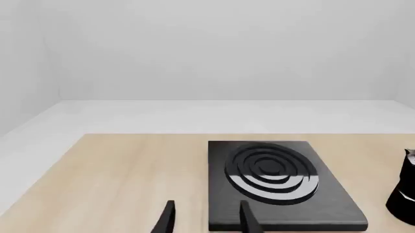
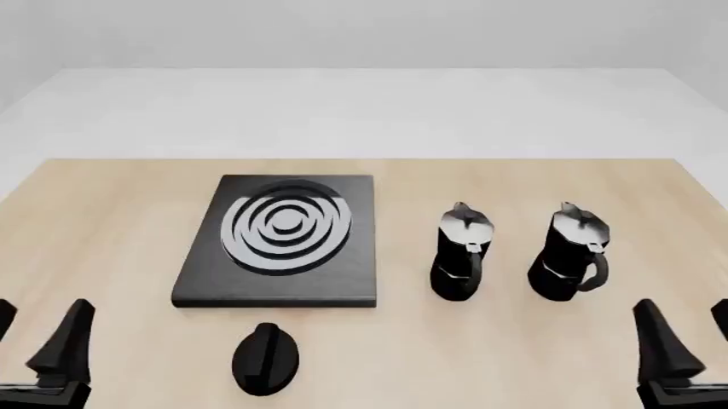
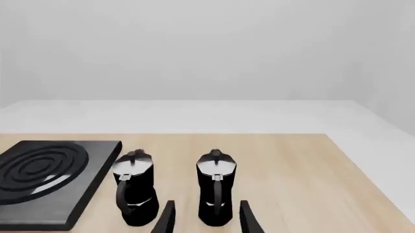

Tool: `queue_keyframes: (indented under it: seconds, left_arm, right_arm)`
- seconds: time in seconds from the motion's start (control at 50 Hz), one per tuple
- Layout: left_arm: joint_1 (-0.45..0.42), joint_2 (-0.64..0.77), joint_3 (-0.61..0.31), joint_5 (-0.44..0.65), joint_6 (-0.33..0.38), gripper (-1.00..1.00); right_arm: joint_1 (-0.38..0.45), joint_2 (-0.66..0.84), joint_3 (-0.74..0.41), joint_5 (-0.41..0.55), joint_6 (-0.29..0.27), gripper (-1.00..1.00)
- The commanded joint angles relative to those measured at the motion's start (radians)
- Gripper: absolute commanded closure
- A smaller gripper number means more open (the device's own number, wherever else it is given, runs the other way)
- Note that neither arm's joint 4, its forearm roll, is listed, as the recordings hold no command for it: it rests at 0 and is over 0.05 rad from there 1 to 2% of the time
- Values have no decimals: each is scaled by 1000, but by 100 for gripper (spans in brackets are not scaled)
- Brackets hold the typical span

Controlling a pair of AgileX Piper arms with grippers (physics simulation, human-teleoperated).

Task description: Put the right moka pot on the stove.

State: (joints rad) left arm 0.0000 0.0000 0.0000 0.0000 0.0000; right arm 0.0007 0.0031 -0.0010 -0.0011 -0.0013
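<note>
Two moka pots stand upright on the table (image 3: 285,165), side by side but apart. The right pot (image 3: 216,188) sits just beyond the right hand (image 3: 204,218), whose two dark fingertips stand spread with nothing between them. The left pot (image 3: 135,189) stands just beside the stove (image 3: 39,187). Both handles face the camera. The stove lies flat, cut off at the frame's edge.

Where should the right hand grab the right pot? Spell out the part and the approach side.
Likely the narrow waist of the right pot, approached from the near side, fingers straddling the body. Its curved handle faces the right hand, an alternative grip.
</note>
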Motion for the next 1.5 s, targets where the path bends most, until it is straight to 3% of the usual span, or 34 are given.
queue_keyframes:
  seconds: [0.02,0.18,0.24,0.26,0.42,0.48,0.52,0.56,0.64,0.92,1.0,1.5]
  left_arm:
    - [0,0,0,0,0,-100]
    - [0,0,0,0,0,-100]
    - [0,0,0,0,0,-100]
    - [0,0,0,0,0,-100]
    - [0,0,0,0,0,-100]
    - [0,0,0,0,0,-100]
    - [0,0,0,0,0,-100]
    - [0,0,0,0,0,-100]
    - [0,0,0,0,0,-100]
    - [0,0,0,0,0,-100]
    - [0,0,0,0,0,-100]
    - [0,0,0,0,0,-100]
  right_arm:
    - [3,8,-4,0,-4,-100]
    - [-9,1,-12,12,-23,-100]
    - [-12,0,-48,40,-74,-100]
    - [2,2,-65,72,-23,-100]
    - [5,22,-162,189,-42,-100]
    - [7,65,-178,188,-49,-100]
    - [32,98,-195,188,-22,-100]
    - [26,124,-205,178,-41,-100]
    - [45,214,-249,162,19,-100]
    - [75,435,-355,121,42,-100]
    - [77,509,-379,109,74,-100]
    - [53,723,-417,47,62,-100]
